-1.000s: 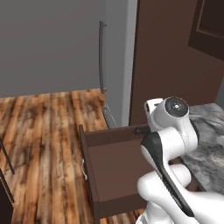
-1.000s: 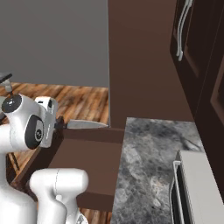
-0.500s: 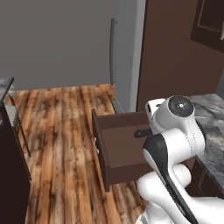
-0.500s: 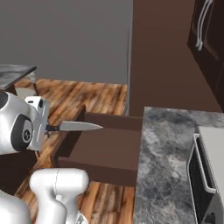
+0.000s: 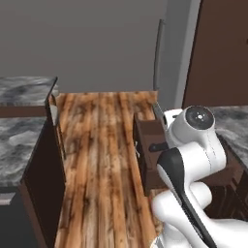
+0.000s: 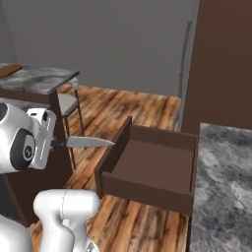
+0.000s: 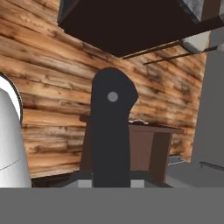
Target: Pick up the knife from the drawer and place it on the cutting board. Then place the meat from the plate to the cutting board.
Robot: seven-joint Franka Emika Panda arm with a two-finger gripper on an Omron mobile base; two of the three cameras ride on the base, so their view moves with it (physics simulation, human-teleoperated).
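My gripper [image 6: 55, 143] is shut on the knife's black handle [image 7: 111, 131], held out in front of the arm. The silver-grey blade [image 6: 89, 142] points sideways toward the open drawer [image 6: 147, 193], just short of its front panel and above the floor. The drawer is a shallow dark brown box with nothing visible inside, seen again beside the arm [image 5: 144, 157]. A strip of brown wood [image 6: 9, 70] lies on the grey counter at the far left; I cannot tell whether it is the cutting board. The meat and the plate are out of view.
A grey marble island with dark sides [image 5: 22, 138] stands to the left across the wooden floor [image 5: 101, 160], with a stool [image 6: 66, 103] beside it. A marble counter [image 6: 221, 187] and a tall dark cabinet [image 6: 221, 64] stand on the right.
The whole picture has shifted as the base moves: the drawer slides rightward in both views and the island comes into sight. The knife stays in the shut gripper.
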